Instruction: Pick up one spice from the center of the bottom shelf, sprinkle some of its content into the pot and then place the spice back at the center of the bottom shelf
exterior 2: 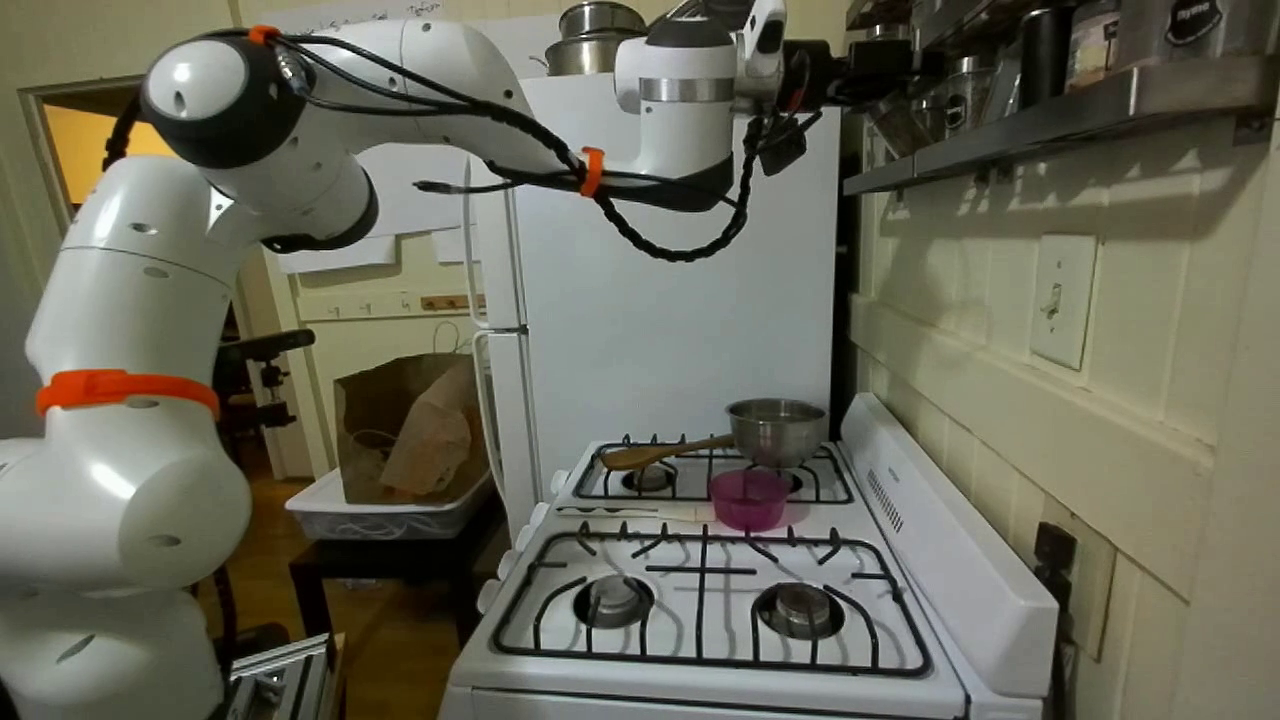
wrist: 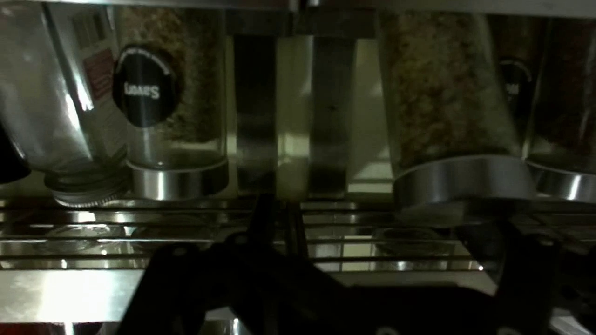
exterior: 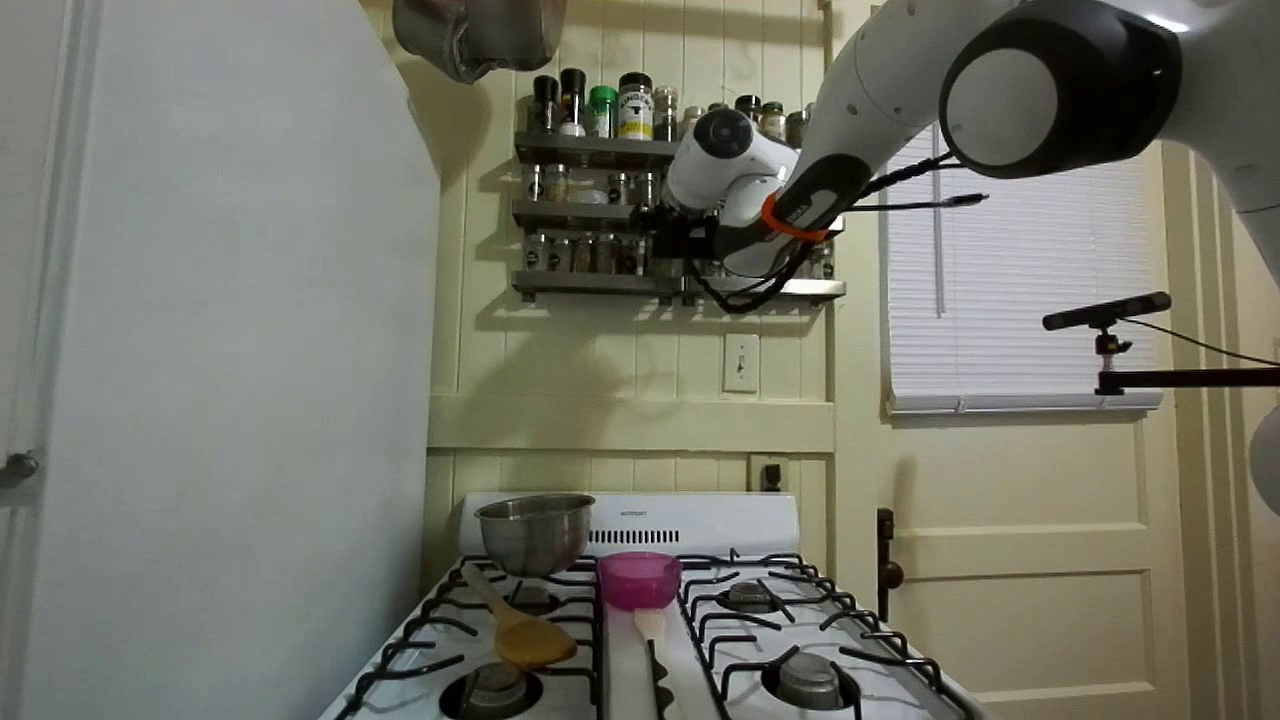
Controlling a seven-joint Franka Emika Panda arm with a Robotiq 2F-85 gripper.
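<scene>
Silver pot point(exterior: 536, 540) sits over a back burner point(exterior: 533, 600), wooden spoon point(exterior: 532, 638) and pink cup point(exterior: 638, 582) near it. Dark fingers point(wrist: 263, 221) at the bottom shelf point(exterior: 600, 284), spread apart, nothing visibly gripped. Wrist view, upside down: spice jar point(wrist: 447, 102) on that shelf stands tilted near its centre, black-labelled jar point(wrist: 170, 111) upright across the gap. Whether the fingers touch the tilted one, cannot tell.

Beside the pink bowl point(exterior: 640, 582) lies a utensil point(exterior: 650, 625), perhaps a spatula.
</scene>
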